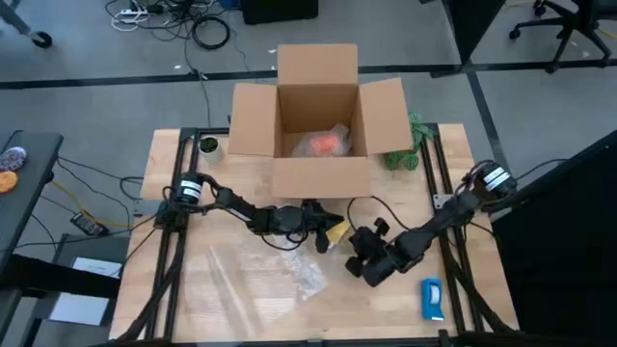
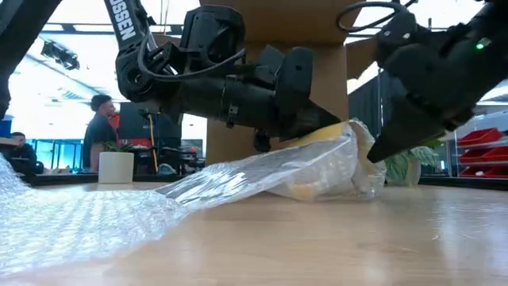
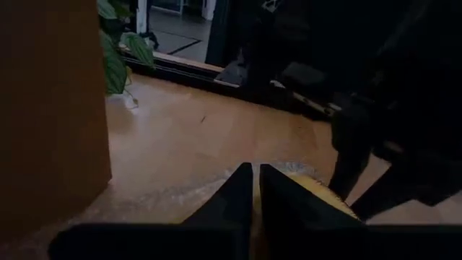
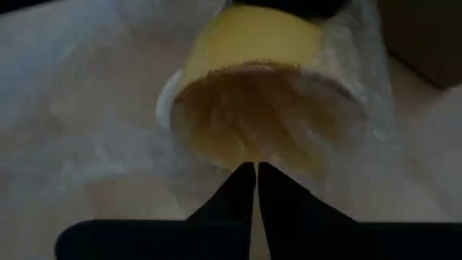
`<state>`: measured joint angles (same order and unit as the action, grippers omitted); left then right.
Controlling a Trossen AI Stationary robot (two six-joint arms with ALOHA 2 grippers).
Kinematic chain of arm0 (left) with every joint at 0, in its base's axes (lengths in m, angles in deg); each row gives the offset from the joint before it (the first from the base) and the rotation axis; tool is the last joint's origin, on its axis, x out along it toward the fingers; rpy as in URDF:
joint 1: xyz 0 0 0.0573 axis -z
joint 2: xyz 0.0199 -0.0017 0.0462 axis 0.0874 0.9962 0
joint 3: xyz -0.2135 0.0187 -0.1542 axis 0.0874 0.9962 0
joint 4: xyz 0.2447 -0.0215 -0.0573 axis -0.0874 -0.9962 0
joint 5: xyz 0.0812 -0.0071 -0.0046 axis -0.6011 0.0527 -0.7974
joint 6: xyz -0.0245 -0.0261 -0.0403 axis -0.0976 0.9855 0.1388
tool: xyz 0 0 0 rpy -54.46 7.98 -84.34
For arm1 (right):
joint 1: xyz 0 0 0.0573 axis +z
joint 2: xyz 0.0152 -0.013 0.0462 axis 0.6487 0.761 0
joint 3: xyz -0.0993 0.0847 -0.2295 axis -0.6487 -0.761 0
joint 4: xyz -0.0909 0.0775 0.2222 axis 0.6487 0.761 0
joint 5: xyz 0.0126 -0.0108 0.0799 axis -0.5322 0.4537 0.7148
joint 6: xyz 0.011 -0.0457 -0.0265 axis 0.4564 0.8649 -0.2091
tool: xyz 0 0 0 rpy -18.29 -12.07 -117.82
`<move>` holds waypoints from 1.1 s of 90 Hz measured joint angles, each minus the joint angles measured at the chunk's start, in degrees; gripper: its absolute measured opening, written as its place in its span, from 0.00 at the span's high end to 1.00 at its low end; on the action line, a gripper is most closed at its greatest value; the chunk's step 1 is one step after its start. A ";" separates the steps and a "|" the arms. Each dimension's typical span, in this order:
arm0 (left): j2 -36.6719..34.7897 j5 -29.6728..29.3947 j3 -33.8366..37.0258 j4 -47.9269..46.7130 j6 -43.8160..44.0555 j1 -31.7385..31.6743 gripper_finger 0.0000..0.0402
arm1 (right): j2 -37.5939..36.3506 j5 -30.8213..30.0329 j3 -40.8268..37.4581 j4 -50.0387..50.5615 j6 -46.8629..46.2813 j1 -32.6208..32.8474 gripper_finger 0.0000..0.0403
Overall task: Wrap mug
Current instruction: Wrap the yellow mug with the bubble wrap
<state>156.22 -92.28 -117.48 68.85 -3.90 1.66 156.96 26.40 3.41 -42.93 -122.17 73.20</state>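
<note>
Bubble wrap (image 2: pixel 71 218) trails loose toward us from the yellow mug (image 2: pixel 317 139), which lies on its side before the cardboard box (image 1: pixel 318 67). The left gripper (image 3: pixel 253 173) and right gripper (image 4: pixel 256 173) flank it, jaws pressed together. We judge the unpinned sheet could spring open. Only the right wrist view looks into the mug's mouth.

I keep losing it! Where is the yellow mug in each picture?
High view: yellow mug, table middle, between left gripper and right gripper.
Low view: centre, under bubble wrap.
Left wrist view: bottom edge, right of centre.
Right wrist view: upper middle, mouth facing us.
Shared landmark: cardboard box behind it.
</note>
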 joint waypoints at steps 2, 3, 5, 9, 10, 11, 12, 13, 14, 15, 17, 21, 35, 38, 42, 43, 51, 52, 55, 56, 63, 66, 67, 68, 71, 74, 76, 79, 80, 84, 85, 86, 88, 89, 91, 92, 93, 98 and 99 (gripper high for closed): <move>0.00 0.00 0.00 -0.04 -0.09 0.00 0.97 | 0.66 -0.38 0.00 0.01 0.05 -0.25 1.00; 0.00 0.00 0.00 -0.05 -0.15 0.00 0.97 | 1.07 -0.67 0.00 0.07 0.04 -0.31 1.00; 0.00 0.00 0.00 -0.08 -0.20 0.00 0.97 | 1.90 -1.41 0.00 0.28 -0.01 -0.54 1.00; 0.00 -0.02 0.00 -0.17 -0.23 0.00 0.97 | 3.70 -3.77 -0.07 0.43 -0.44 -0.98 1.00; 0.00 -0.02 0.00 -0.17 -0.22 0.00 0.97 | 4.12 -4.37 -0.07 0.37 -0.66 -1.06 1.00; 0.00 -0.04 0.00 -0.16 -0.22 0.00 0.97 | 4.52 -4.88 -0.07 0.25 -0.86 -1.23 1.00; 0.00 -0.06 0.00 -0.16 -0.23 0.00 0.97 | 4.92 -5.39 -0.07 0.08 -1.07 -1.41 1.00; 0.00 -0.10 0.00 -0.15 -0.23 0.00 0.97 | 5.33 -5.90 -0.07 -0.13 -1.29 -1.59 1.00; 0.00 -0.16 0.00 -0.16 -0.22 0.00 0.97 | 5.72 -6.28 -0.07 -0.47 -1.54 -1.82 1.00; 0.00 -0.20 0.00 -0.17 -0.21 0.00 0.97 | 6.11 -6.60 -0.07 -0.84 -1.73 -2.07 1.00; 0.00 -0.21 -0.01 -0.17 -0.21 0.00 0.97 | 6.96 -7.02 -0.06 -1.84 -1.89 -2.70 1.00; 0.00 -0.27 -0.04 -0.17 -0.27 -0.02 0.97 | 8.62 -7.64 -0.04 -4.38 -1.87 -4.17 1.00; -0.10 -1.19 0.00 -0.15 -0.25 -0.18 0.97 | 11.98 -9.16 -0.04 -14.79 4.77 -6.68 1.00; -0.11 -1.14 0.00 -0.14 -0.27 -0.09 0.97 | 11.93 -8.97 -0.04 -16.21 6.18 -6.73 1.00; -0.11 -0.82 -0.02 -0.13 -0.25 -0.02 0.97 | 11.41 -8.52 -0.07 -16.82 7.87 -6.51 1.00; -0.11 -0.77 -0.02 -0.13 -0.27 -0.02 0.97 | 11.20 -8.30 -0.07 -16.81 8.25 -6.46 1.00; -0.11 -0.42 -0.04 -0.08 -0.51 -0.04 0.97 | 8.19 -6.26 -0.07 -16.35 10.65 -4.90 1.00; -0.11 -0.35 -0.04 -0.08 -0.51 -0.04 0.97 | 7.71 -6.01 -0.05 -16.11 10.87 -4.59 1.00; -0.11 -0.21 -0.04 -0.12 -0.50 -0.04 0.97 | 6.26 -5.14 -0.04 -15.17 11.42 -3.72 1.00; -0.11 -0.20 -0.04 -0.12 -0.49 -0.04 0.97 | 5.78 -4.83 -0.04 -14.76 11.57 -3.46 1.00; -0.11 -0.19 -0.04 -0.11 -0.49 -0.11 0.97 | 2.17 -2.62 -0.02 -9.23 11.79 -1.14 1.00; -0.11 -0.19 -0.04 -0.09 -0.49 -0.11 0.97 | 0.71 -2.24 -0.02 -6.33 11.14 -0.03 1.00; -0.11 -0.19 -0.04 -0.10 -0.49 -0.11 0.97 | 0.24 -2.08 0.00 -5.33 10.81 0.35 1.00; -0.11 -0.19 -0.04 -0.10 -0.49 -0.13 0.97 | -0.23 -1.95 0.00 -4.30 10.40 0.72 1.00; -0.13 -0.21 -0.04 -0.11 -0.47 -0.17 0.97 | -1.56 -1.82 0.00 -0.91 9.04 1.86 1.00; -0.49 -0.21 -0.02 -0.24 -0.47 -0.20 0.97 | -2.67 -1.90 -0.02 2.37 7.58 2.91 1.00; -0.73 -0.19 -0.01 -0.59 -0.45 -0.20 0.97 | -3.26 -2.01 -0.02 4.39 6.59 3.54 1.00; -0.97 -0.16 0.04 -0.69 -0.45 -0.18 0.97 | -4.08 -2.20 -0.02 7.26 5.25 4.51 1.00; -1.04 -0.13 0.05 -0.66 -0.45 -0.17 0.97 | -4.32 -2.24 -0.02 8.27 4.81 4.84 1.00; -1.57 0.42 0.11 -0.76 -0.42 -0.17 0.97 | -5.19 -2.61 -0.02 12.18 2.92 5.64 1.00; -1.74 0.66 0.12 -0.88 -0.39 -0.17 0.97 | -5.37 -2.69 -0.02 13.21 2.38 5.77 1.00; -1.91 0.92 0.13 -1.00 -0.34 -0.17 0.97 | -5.55 -2.71 -0.02 14.25 1.81 5.90 1.00; -2.21 1.53 0.16 -1.15 -0.27 -0.19 0.97 | -5.87 -2.71 -0.08 16.10 0.72 6.01 1.00; -2.40 1.81 0.17 -1.19 -0.25 -0.18 0.97 | -5.98 -2.70 -0.15 16.88 0.16 6.03 1.00; -2.73 2.21 0.21 -1.27 -0.23 -0.10 0.97 | -6.25 -2.61 -0.44 17.95 -0.84 5.90 0.99; -2.90 2.44 0.22 -1.31 -0.17 -0.04 0.97 | -6.37 -2.42 -0.65 18.43 -1.42 5.78 0.98; -3.07 2.67 0.22 -1.35 -0.10 0.00 0.97 | -6.49 -2.18 -0.88 18.83 -1.98 5.62 0.98; -4.22 3.22 0.22 -1.19 0.28 0.17 0.97 | -6.98 -0.78 -2.46 19.27 -4.16 4.22 0.94; -4.51 3.31 0.22 -1.18 0.38 0.21 0.97 | -7.03 -0.61 -2.81 19.12 -4.35 3.92 0.93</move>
<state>151.71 -88.97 -117.26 67.67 -3.53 1.87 149.93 25.80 0.60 -23.81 -126.51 77.12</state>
